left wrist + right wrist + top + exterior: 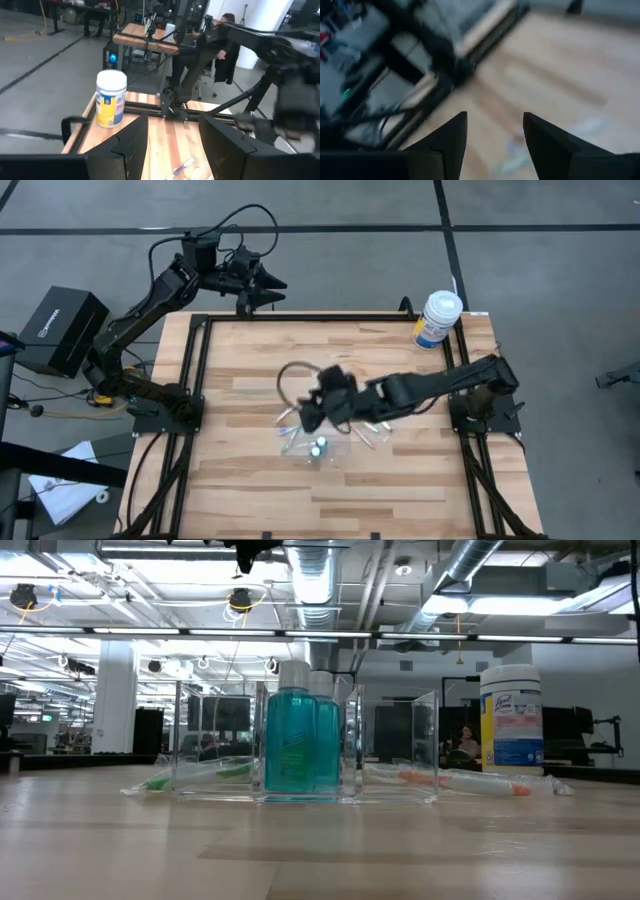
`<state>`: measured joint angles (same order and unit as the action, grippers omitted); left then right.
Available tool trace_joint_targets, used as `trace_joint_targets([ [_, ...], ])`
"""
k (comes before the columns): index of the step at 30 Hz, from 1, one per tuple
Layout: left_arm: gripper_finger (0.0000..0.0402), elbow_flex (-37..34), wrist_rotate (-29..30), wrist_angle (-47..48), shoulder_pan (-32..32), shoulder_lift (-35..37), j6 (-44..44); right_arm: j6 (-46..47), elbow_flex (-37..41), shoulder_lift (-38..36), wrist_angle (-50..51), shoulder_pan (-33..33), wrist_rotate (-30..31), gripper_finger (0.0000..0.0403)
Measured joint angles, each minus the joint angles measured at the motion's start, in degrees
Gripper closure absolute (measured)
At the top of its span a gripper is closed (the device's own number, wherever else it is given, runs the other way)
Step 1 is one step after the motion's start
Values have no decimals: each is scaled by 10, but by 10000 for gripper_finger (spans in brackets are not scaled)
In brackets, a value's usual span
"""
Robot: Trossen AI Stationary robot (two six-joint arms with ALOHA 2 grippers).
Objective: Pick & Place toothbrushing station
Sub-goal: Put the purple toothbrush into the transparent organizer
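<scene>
Clear plastic container (pixel 305 745) at table centre, two teal bottles upright inside, wrapped toothbrushes (pixel 470 781) lying on both sides, right gripper (pixel 318 418) above it, fingers apart, empty, left gripper (pixel 262 292) parked at far edge, fingers apart.

Count, items on my table:
1 clear container (pixel 305 755) holding 2 teal bottles (pixel 290 750). Wrapped toothbrushes: 1 w/ green accent (pixel 190 776), 1 w/ orange-pink accent (pixel 470 782); more beside container in high view, can't count exactly. 1 white tub (pixel 437 319). My arms: 2.
</scene>
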<state>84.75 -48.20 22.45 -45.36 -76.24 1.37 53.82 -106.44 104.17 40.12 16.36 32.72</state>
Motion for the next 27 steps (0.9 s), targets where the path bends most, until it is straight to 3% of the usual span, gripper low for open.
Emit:
trace_joint_targets([
  [4, 229, 1, -2, -3, 3, 9, -1, -116, 0, -44, -34, -18, 75, 225],
  [9, 223, 1, 4, 26, 15, 10, -21, -284, 0, -86, -28, -58, 76, 233],
  [13, 225, 1, 43, 60, 46, 10, -2, -430, 0, -106, -67, -98, 78, 243],
  [19, 242, -5, 109, 57, 85, 10, 45, -507, 0, -130, -87, -161, -9, 265],
  [27, 272, -5, 137, 16, 107, 10, -50, -560, 0, -135, -16, -204, -66, 281],
])
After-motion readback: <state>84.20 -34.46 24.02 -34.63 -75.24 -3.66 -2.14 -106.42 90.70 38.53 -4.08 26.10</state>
